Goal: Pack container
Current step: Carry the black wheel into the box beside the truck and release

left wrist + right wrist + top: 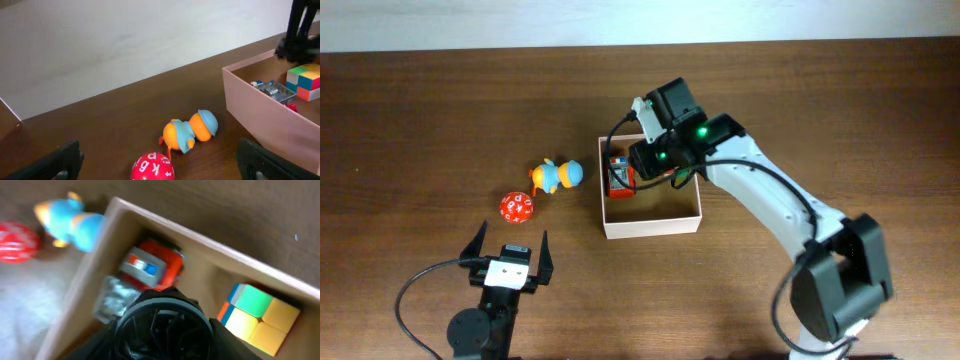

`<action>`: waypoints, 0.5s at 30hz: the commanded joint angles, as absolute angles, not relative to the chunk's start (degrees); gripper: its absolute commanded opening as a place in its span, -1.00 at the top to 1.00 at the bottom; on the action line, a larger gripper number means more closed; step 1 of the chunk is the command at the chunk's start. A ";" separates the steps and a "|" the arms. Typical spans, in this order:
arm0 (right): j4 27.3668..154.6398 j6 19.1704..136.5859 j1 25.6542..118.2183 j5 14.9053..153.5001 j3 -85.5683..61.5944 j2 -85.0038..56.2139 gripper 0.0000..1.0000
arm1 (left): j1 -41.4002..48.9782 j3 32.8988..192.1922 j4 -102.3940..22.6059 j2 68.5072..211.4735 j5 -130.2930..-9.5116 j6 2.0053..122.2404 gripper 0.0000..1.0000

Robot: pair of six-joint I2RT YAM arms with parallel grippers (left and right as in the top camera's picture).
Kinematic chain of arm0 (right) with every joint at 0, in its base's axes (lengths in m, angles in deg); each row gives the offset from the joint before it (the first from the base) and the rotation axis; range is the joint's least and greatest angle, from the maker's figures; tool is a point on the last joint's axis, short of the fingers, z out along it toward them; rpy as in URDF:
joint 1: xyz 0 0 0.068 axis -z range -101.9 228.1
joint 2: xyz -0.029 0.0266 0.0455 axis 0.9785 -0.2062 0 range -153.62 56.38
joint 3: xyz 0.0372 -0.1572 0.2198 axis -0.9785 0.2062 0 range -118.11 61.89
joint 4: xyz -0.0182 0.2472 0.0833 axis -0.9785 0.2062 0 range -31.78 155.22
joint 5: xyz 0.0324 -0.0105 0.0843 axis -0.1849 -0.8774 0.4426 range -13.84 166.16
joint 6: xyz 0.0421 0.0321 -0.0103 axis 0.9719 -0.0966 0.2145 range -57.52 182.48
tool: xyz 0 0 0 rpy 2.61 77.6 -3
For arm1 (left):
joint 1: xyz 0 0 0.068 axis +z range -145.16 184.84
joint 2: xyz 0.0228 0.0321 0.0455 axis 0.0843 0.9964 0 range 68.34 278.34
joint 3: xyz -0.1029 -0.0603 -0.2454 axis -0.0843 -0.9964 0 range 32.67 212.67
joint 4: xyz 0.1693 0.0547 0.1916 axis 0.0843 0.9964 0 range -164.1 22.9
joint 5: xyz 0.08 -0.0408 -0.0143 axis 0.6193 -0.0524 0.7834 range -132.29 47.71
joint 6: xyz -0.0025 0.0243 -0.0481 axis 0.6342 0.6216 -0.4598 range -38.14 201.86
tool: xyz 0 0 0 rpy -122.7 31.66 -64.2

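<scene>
Dark wooden table [420,100] beside a pale wall [125,40]; left gripper [511,238] spread apart; right gripper [642,160] above the container [650,226], grip unclear.

Overhead, the light is even and the picture crisp; only faint, soft shadows sit beside the container [650,228]. From the left wrist, the pale wall [125,45] across the top glares bright. From the right wrist, everything smears: the colour cube [260,317] is blurred, lower centre murky.

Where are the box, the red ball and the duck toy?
box [650,227], overhead view, near wall's rim.
red ball [517,207], overhead view, its middle.
duck toy [197,129], left wrist view, orange round part.
</scene>
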State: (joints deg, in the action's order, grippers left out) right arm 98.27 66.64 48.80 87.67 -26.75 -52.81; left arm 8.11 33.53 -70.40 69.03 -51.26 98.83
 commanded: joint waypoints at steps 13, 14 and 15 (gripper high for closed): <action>96.72 67.87 48.49 82.90 -27.41 -59.41 0.00 | 7.82 33.16 -70.29 68.64 -51.02 99.51 -0.99; 96.65 67.87 48.54 82.90 -27.41 -59.43 0.00 | 7.82 33.16 -70.29 68.64 -51.02 99.51 -0.99; 96.54 67.87 48.56 82.73 -27.41 -59.45 0.00 | 7.82 33.16 -70.29 68.64 -51.02 99.51 -0.99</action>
